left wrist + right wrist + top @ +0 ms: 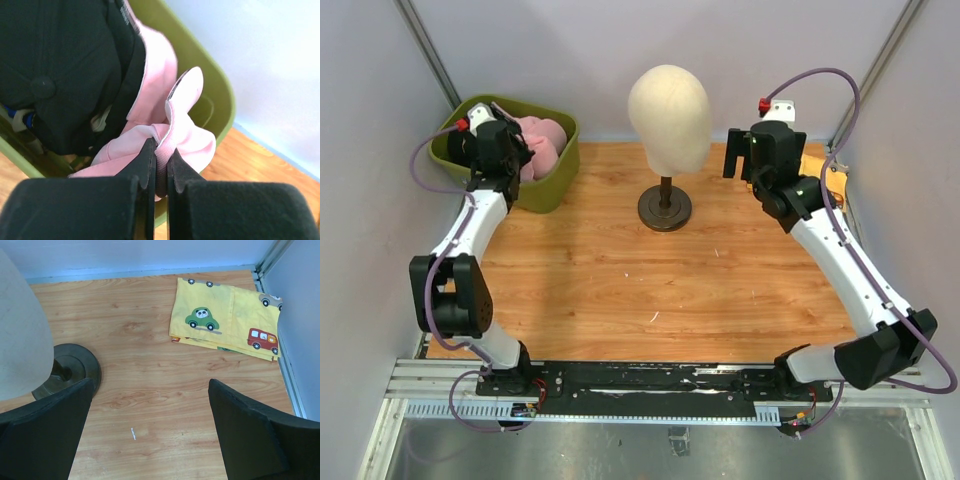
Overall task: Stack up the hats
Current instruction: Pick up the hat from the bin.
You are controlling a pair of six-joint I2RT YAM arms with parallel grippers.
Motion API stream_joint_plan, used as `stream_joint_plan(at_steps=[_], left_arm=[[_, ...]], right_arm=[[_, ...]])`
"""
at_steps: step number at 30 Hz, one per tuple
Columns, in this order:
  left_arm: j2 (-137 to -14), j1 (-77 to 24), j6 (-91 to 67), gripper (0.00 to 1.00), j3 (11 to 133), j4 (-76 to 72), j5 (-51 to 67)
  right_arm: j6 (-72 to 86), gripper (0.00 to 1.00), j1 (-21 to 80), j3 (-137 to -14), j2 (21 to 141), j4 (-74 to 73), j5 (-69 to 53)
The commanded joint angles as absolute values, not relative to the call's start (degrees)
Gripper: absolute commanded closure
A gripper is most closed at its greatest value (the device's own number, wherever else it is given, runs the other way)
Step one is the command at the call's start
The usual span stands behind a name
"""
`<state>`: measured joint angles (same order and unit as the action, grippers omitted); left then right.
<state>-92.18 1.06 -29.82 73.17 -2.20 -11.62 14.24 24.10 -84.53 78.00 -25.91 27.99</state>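
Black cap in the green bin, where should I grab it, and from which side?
Probably the crown fabric beside the top button, coming down from above: the black cap lies crown-up, walled in by the bin and by the pink cap that the left gripper pinches.

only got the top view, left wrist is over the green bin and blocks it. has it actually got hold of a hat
Observer: Yes. The left wrist view shows the left gripper shut on a fold of the pink cap, which lies inside the bin.
Operator: anything else in there with it
Observer: A black cap sits right against the pink one, crown up with its top button showing.
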Motion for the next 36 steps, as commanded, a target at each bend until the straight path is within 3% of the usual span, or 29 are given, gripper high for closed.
stream_joint_plan(at_steps=[1, 15, 26, 36], left_arm=[[-85.9, 1.4, -30.4, 0.99, 75.8, -8.4, -11.3], [-81.5, 1.1, -35.5, 0.99, 84.1, -9.5, 0.2], [-78.8, 1.1, -45.3, 0.99, 89.4, -17.1, 21.4], [-78.0, 1.0, -69.6, 0.99, 87.5, -40.7, 36.3]], right_arm=[[12.6, 0.02, 25.9, -86.1, 76.5, -25.1, 31.0], [6.3, 0.01, 29.8, -90.8, 73.1, -23.1, 34.2], [3.7, 0.02, 30.0, -94.0, 66.6, -20.3, 15.3], [10.1, 0.01, 29.9, -92.5, 64.8, -14.8, -2.7]])
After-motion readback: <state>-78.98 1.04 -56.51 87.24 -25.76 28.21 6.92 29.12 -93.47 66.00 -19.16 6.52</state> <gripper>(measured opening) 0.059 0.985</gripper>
